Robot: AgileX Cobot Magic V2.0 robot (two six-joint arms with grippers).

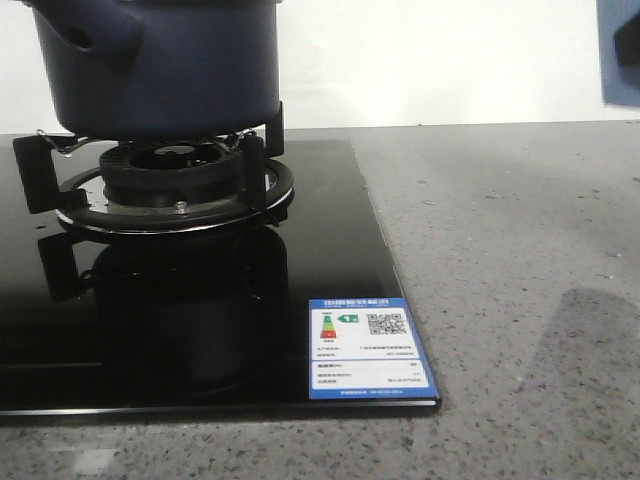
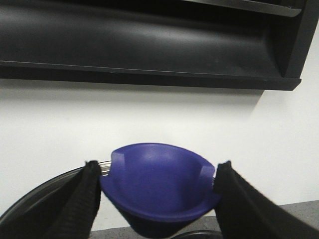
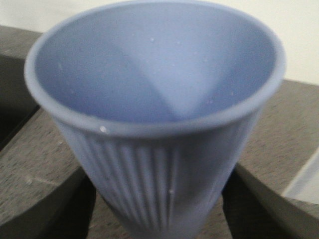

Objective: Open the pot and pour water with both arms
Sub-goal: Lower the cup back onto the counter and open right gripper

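Observation:
The dark navy pot [image 1: 160,60] stands on the gas burner [image 1: 175,180] at the far left in the front view; its top is cut off by the frame. My left gripper [image 2: 158,168] is shut on the blue knob [image 2: 159,191] of the pot's lid. The lid's metal rim [image 2: 45,191] shows beside my left finger, and the lid is up in front of the white wall. My right gripper [image 3: 159,211] is shut on the light blue ribbed cup [image 3: 154,99], held upright over the grey counter. The cup's inside looks empty. A blue edge [image 1: 620,50] shows at the top right in the front view.
The black glass hob [image 1: 200,330] carries a blue energy label [image 1: 367,348] at its front right corner. The grey speckled counter [image 1: 520,260] lies to the right of it. A black range hood [image 2: 149,45] hangs above the left gripper.

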